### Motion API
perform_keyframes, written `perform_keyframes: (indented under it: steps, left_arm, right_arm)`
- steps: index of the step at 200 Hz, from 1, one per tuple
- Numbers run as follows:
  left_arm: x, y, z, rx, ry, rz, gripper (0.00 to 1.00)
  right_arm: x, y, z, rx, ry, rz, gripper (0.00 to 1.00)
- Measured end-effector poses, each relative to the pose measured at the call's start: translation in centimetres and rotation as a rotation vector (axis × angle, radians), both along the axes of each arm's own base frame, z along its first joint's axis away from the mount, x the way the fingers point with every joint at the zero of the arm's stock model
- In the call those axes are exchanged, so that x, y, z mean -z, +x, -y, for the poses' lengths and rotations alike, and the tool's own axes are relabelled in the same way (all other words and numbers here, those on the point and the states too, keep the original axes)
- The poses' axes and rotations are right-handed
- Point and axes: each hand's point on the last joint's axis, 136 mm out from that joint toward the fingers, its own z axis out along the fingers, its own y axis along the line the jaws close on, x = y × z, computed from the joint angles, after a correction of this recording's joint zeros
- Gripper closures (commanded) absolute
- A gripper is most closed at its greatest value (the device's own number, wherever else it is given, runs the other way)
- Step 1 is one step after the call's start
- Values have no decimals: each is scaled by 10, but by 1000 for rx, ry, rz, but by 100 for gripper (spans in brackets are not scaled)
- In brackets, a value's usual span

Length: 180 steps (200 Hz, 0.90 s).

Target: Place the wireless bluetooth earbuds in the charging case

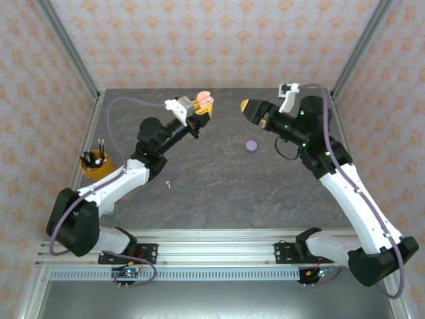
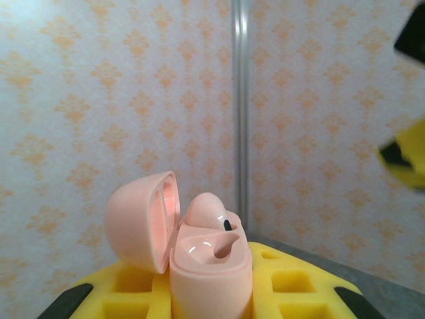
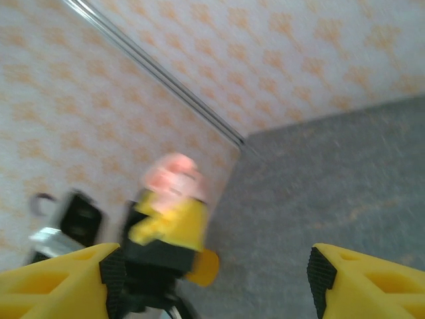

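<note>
A pale pink charging case [image 2: 211, 269] stands upright, clamped in the left pincer [image 2: 211, 296], its lid [image 2: 143, 219] swung open to one side. One pink earbud [image 2: 207, 211] sits in a socket, with a bare socket next to it. A round purple case [image 1: 251, 145] lies on the table [image 1: 219, 193] near the right pincer [image 1: 247, 106], on its near side, while a tiny pink earbud [image 1: 169, 183] lies well apart from the left pincer, toward the arm bases.

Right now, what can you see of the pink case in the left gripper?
The pink case is glossy pale plastic, rounded, standing upright. Its hinged lid is swung open to one side. One pink earbud sits in a socket; the nearer socket looks empty. The left gripper clamps its base between yellow fingers, above the table.
</note>
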Motion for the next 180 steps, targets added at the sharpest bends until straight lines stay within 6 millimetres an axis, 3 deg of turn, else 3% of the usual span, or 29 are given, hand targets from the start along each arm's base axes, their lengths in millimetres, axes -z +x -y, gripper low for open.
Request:
perform_keyframes:
  steps: [34,83,132,180]
  left_arm:
    - [-14,-8,-42,-136,-39,25,100]
    - [-29,-30,-84,-269,-83,58,100]
    - [-27,-45,-120,-400,-112,70,100]
    - [-25,-54,-138,-467,-134,70,100]
  right_arm:
    - [95,14,-28,-41,-107,-250,28]
    - [206,-9,-107,-221,-336,-503,35]
    - [266,-22,-181,-330,-535,-574,41]
    - [306,-30,-229,-374,-691,-581,44]
